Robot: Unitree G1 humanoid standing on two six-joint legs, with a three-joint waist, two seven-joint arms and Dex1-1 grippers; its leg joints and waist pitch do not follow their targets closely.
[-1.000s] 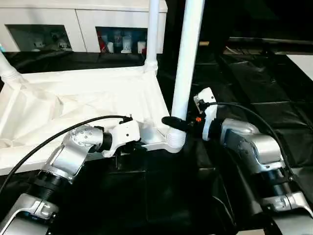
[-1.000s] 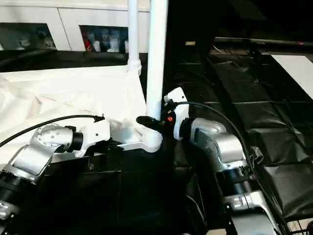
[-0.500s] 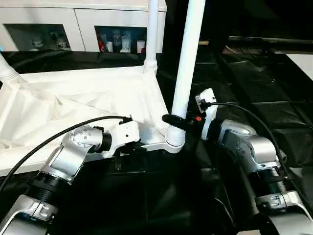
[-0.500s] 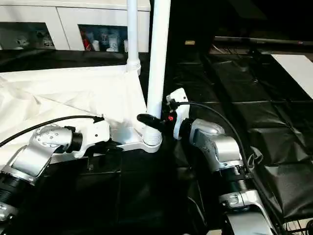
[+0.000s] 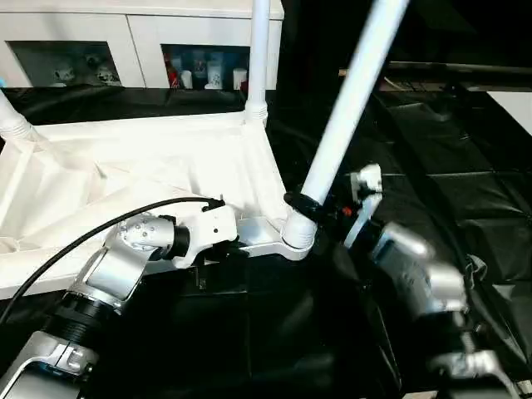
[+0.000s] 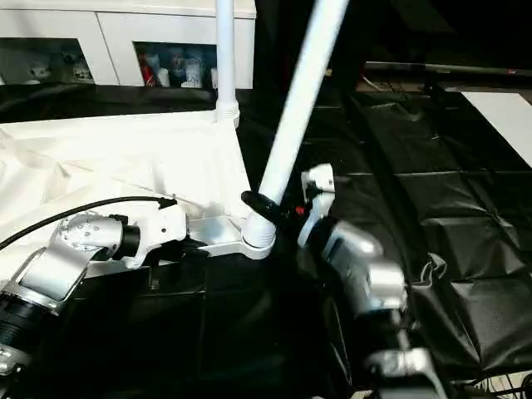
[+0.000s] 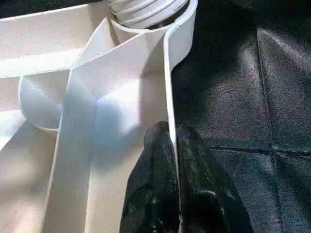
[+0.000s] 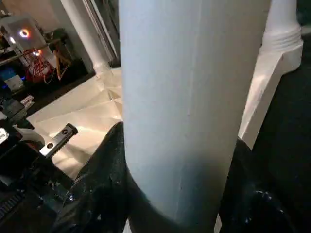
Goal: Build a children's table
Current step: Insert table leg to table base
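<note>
Table top (image 5: 150,179): upside down on black sheeting (image 5: 449,166), ribbed underside up, at 10 o'clock in the head views.
Near leg (image 5: 345,125): foot in the near corner socket (image 5: 297,235), leaning toward 1 o'clock.
Far leg (image 5: 258,54): upright at 12 o'clock.
Right tool (image 6: 268,208): clamped around the near leg's base.
Left tool (image 7: 172,160): pinched together on the top's thin rim (image 7: 169,87).

Table tops: one, the white table top (image 5: 150,174), lying underside up.
Legs: three in view — near-corner leg (image 5: 345,116), far-corner leg (image 5: 258,50), left-edge leg (image 5: 12,120).
Grippers: two — left gripper (image 7: 171,145), right gripper (image 5: 301,204).
Cabinets: one white cabinet (image 5: 125,29).
</note>
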